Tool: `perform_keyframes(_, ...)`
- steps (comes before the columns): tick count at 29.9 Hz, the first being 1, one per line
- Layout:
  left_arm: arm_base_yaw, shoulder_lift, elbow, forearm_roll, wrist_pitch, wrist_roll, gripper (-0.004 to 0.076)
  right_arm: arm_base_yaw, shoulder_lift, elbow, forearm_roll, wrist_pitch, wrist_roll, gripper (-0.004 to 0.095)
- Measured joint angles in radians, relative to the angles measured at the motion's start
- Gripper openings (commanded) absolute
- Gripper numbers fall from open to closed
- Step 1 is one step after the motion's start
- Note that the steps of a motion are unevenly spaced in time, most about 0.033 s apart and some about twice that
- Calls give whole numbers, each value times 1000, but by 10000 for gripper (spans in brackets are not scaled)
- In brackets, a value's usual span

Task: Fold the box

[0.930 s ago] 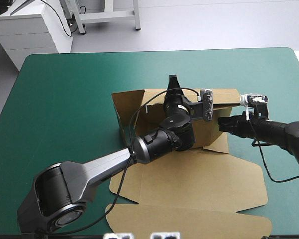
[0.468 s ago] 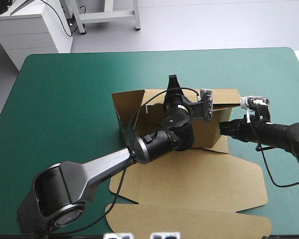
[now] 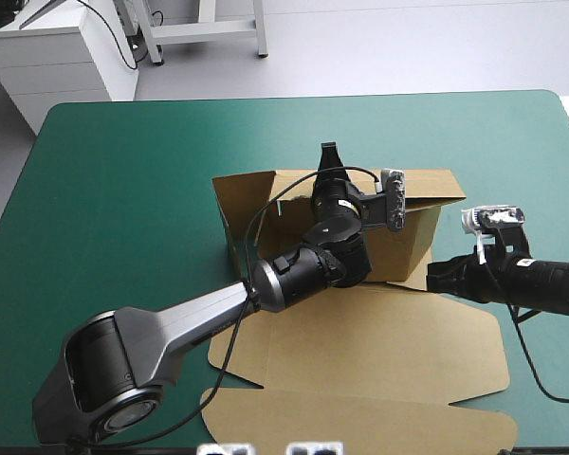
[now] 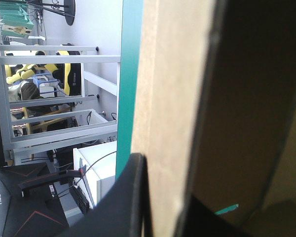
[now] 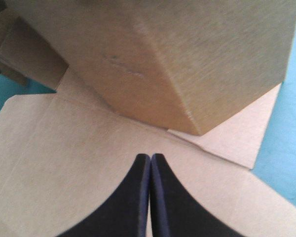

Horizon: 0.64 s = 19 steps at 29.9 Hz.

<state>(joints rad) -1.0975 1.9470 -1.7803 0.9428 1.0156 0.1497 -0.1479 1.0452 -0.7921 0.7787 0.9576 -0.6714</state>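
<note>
The brown box (image 3: 412,237) stands mid-table with its walls raised. Its lid (image 3: 389,351) lies flat toward the near edge. My left arm reaches over the box, and the left gripper (image 3: 328,156) sits at the far wall. In the left wrist view that wall (image 4: 167,98) runs between the black fingers (image 4: 135,197), which are shut on it. My right gripper (image 3: 436,278) is shut and empty, beside the box's near right corner. In the right wrist view its tip (image 5: 150,159) hovers over the flat lid (image 5: 64,163), pointing at that corner of the box (image 5: 163,59).
My left arm's thick links (image 3: 303,270) lie across the box's near wall. The teal-green cover (image 3: 123,190) spreads wide to the left of the box and beyond it. The lid's front flap (image 3: 360,422) reaches the table's near edge.
My right gripper has drawn back from the box's right wall toward the near edge. The left gripper has stayed on the far wall.
</note>
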Motion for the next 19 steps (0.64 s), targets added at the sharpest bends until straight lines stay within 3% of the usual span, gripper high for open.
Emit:
perform_keyframes(4,0,0,0,0,0,0,-8,0,-10,0,55,65,-29,-18)
perform_keyframes(12,0,0,0,0,-3,1,-8,3,56,0,164,52,-176,-18)
perform_keyframes(19,0,0,0,0,-3,1,-8,3,143,0,263,31,-413,-18)
